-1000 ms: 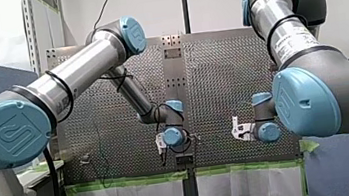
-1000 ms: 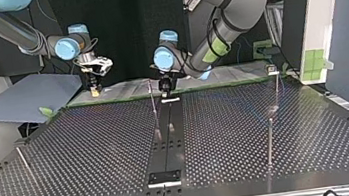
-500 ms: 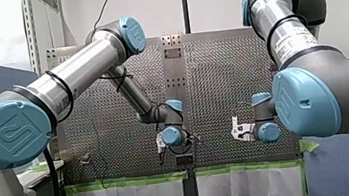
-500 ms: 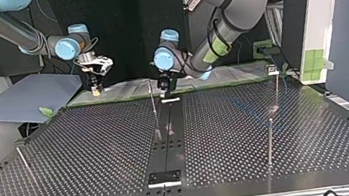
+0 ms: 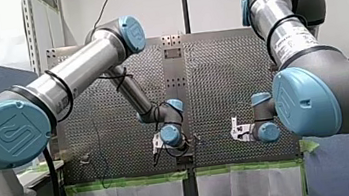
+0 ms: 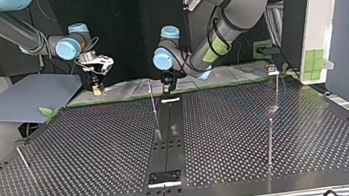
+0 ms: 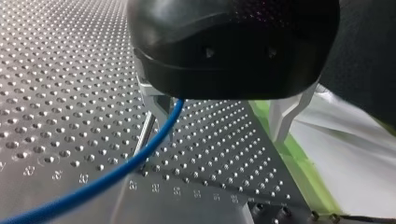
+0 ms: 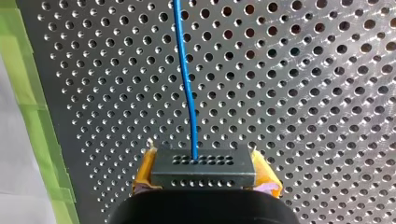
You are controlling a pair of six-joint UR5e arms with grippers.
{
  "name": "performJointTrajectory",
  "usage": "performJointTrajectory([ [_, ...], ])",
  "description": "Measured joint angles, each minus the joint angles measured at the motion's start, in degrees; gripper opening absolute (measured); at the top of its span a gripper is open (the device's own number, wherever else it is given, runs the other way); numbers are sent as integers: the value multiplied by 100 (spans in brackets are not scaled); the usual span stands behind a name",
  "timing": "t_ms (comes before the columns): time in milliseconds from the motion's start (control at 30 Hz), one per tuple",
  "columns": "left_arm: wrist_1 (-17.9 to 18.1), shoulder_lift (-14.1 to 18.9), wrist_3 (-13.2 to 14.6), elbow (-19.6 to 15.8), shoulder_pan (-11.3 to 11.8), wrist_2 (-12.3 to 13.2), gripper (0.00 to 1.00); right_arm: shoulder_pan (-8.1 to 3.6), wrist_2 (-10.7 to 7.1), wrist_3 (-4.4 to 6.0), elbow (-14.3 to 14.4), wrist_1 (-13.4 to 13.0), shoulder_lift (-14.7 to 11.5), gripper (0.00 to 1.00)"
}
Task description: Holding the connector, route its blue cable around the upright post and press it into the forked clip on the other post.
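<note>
In the right wrist view my right gripper (image 8: 204,164) is shut with yellow pads on a dark grey connector (image 8: 219,176). The blue cable (image 8: 186,84) runs straight ahead from the connector over the perforated table. In the left wrist view my left gripper (image 7: 222,135) stands open, its metal fingers (image 7: 158,108) wide apart. The blue cable (image 7: 116,175) passes beside one finger, ungripped, near a thin upright post (image 7: 145,133). In the top view my left gripper (image 6: 168,80) hangs beside that post (image 6: 154,105), and my right gripper (image 6: 96,86) is at the left.
More thin posts stand on the table: one (image 6: 270,139) at the top view's right, one with a small block on top (image 6: 273,71) behind it, and a leaning rod (image 6: 23,163) at the left. Green tape (image 7: 299,168) edges the table under my left gripper.
My left gripper has risen a little from the table's edge beside the middle post and shifted slightly. My right arm has stayed still with the connector.
</note>
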Motion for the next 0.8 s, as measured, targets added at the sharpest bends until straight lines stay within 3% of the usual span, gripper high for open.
performJointTrajectory([
  [400,318,459,-107,-482,-18,214,98,7,-3,0,0,34,1,0],
  [633,83,504,3,-539,-97,525,98,9,-2,0,0,63,0,0],
  [800,-72,509,50,-569,-165,591,98,9,-25,0,0,67,0,0],
])
